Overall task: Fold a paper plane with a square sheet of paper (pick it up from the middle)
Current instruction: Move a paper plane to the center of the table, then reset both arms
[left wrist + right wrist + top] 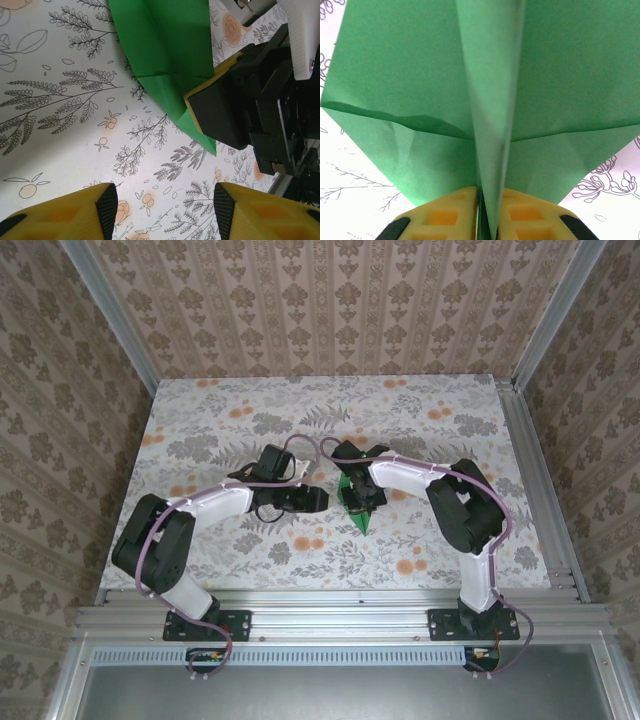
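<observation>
Looking down from above, the bright-green folded paper sheet [360, 515] lies mid-way on the floral surface [200, 420], long axis near-to-far and point toward the bases, under the right arm's [410, 475] jaws. The left arm's [220, 502] jaws sit just beside its left edge. From the left wrist, those jaws stand spread and empty, with the paper [160, 50] ahead. From the right wrist, the jaws pinch the upright centre crease, and the flaps [395, 75] lie flat on either side.

The grey-and-orange floral surface [200, 430] bears the creased green paper [362, 522] slightly toward three o'clock of its centre, pointed end aimed at six o'clock.
</observation>
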Motion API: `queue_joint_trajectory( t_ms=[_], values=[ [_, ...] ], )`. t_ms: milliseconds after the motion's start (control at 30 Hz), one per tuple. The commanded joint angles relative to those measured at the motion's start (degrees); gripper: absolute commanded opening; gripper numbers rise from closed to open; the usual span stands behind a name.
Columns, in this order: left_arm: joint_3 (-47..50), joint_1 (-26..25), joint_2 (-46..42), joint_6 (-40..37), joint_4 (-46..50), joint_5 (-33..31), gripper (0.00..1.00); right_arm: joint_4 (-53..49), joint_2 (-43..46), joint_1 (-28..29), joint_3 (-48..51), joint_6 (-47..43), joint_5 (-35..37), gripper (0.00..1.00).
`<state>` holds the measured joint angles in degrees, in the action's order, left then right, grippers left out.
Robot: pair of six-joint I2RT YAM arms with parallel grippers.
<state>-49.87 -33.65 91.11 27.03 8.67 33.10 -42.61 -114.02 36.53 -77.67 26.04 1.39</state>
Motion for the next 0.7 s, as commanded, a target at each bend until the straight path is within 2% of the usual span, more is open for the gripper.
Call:
queue_joint_trajectory(
  t_ms=[0,233,467,567,667],
  values=[
    [0.1,0.5,-2.2,-0.8,0.2,1.3,0.58,-0.9,-3.7,0.7,0.8,-0.7,1.5,0.17],
    [-3.8,0.8,-3.7,-2.9,3.9,1.5,0.61,-3.5,4.2,0.3,-2.0,-1.2,-0.1,0.28],
    [-8.3,3.7,-7.4,-7.7,11.6,0.6,0.66,-7.7,14.9,-3.6,-1.9,-3.9,-6.7,0.42],
    [-9.2,5.8,-9.2,-10.2,14.1,-2.6,0.73,-8.3,20.8,-6.5,-0.6,-6.0,-8.6,0.46],
    [-10.2,8.6,-10.3,-12.3,14.9,-6.7,0.81,-4.5,27.3,-11.0,3.2,-8.6,-11.0,0.50]
  ],
)
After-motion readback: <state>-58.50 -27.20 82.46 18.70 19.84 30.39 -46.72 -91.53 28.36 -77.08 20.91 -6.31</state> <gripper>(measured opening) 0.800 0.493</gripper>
